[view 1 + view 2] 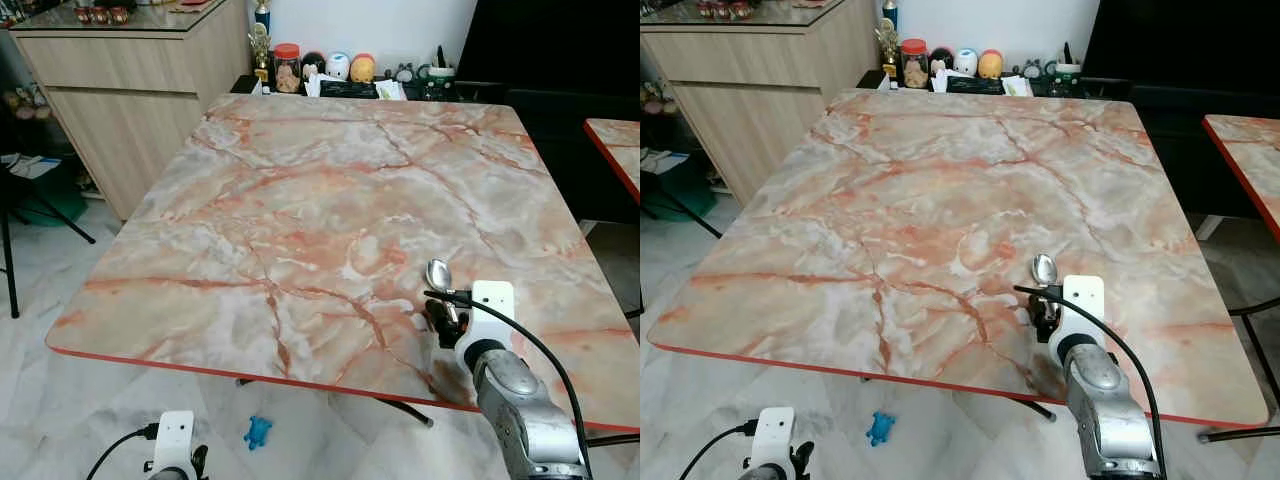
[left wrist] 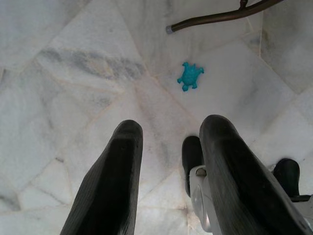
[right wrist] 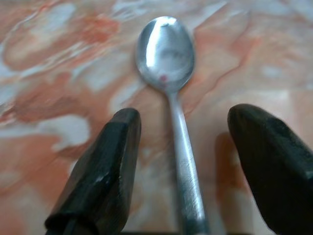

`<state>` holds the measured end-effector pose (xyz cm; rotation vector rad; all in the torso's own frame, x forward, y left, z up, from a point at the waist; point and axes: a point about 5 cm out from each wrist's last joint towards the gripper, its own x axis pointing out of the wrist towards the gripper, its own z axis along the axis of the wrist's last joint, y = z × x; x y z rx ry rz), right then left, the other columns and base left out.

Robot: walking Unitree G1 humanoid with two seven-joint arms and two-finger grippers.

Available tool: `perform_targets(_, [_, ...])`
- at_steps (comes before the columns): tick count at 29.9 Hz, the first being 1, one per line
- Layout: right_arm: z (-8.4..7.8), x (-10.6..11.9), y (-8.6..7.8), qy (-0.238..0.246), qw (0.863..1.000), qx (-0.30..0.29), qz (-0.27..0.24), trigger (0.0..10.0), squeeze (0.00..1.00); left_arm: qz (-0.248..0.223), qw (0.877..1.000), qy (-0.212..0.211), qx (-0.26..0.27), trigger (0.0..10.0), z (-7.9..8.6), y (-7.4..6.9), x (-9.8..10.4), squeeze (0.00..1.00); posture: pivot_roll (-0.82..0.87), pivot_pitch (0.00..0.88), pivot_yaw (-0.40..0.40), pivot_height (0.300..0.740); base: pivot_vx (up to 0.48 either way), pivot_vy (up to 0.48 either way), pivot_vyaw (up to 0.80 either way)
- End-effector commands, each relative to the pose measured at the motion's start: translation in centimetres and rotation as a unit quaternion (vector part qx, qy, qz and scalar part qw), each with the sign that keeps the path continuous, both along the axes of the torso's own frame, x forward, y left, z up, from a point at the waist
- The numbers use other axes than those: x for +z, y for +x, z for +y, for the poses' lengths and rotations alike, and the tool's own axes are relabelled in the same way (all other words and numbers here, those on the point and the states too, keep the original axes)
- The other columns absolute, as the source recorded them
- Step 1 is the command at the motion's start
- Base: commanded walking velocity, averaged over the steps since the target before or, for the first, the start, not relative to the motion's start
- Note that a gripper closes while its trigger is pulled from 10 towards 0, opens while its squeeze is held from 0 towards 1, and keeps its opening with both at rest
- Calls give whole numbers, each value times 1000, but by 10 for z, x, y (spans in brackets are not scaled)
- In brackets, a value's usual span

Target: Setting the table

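**Spoon on the table, right gripper open around its handle**

We are looking down at a marble-patterned table with a red edge. The spoon is lying flat on the near right part of the tabletop, bowl pointing to the far side and handle pointing toward us.

We are holding the right gripper low over the near right area of the table, directly behind the spoon. Its two black fingers are standing spread apart, one on each side of the handle, and neither is touching the metal. The gripper is gripping nothing.

We are keeping the left gripper down below the near table edge, over the pale tiled floor. Its fingers are parted and empty. A small blue toy is lying on the floor beyond them, near a dark table leg.

At the far side, a wooden cabinet is standing to the left, with jars and figurines lined up against the wall.
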<state>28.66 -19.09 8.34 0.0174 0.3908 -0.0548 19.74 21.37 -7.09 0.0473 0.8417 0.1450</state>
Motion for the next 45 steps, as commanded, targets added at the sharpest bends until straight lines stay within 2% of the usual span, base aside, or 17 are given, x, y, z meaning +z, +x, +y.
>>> perform_targets(1, [-3, 0, 3, 5, 1000, -5, -4, 10000, 0, 11, 1000, 4, 3, 10000, 4, -5, -2, 0, -5, 36, -2, 740, 0, 0, 0])
perform_targets(15, [-4, 0, 15, 17, 1000, -8, -18, 10000, 0, 5, 1000, 3, 2, 10000, 2, -1, 0, 0, -2, 48, -2, 740, 0, 0, 0])
perform_targets(30, [0, -6, 17, 21, 1000, 0, -16, 10000, 0, 7, 1000, 1, 4, 10000, 1, -2, -1, 0, 1, 56, -5, 740, 0, 0, 0])
perform_targets(31, [1, -7, 17, 23, 1000, 2, -15, 275, 0, 7, 1000, 1, 4, 10000, 1, -2, -1, 0, 3, 56, -5, 740, 0, 0, 0])
perform_targets(33, [2, -7, 17, 24, 1000, 4, -15, 0, 0, 7, 1000, 1, 4, 10000, 1, -2, -1, 0, 3, 56, -6, 740, 0, 0, 0])
perform_targets(45, [5, -7, 18, 17, 1000, 14, -19, 0, 0, 8, 1000, 1, 4, 10000, 1, -2, -1, 0, 3, 56, -4, 740, 0, 0, 0])
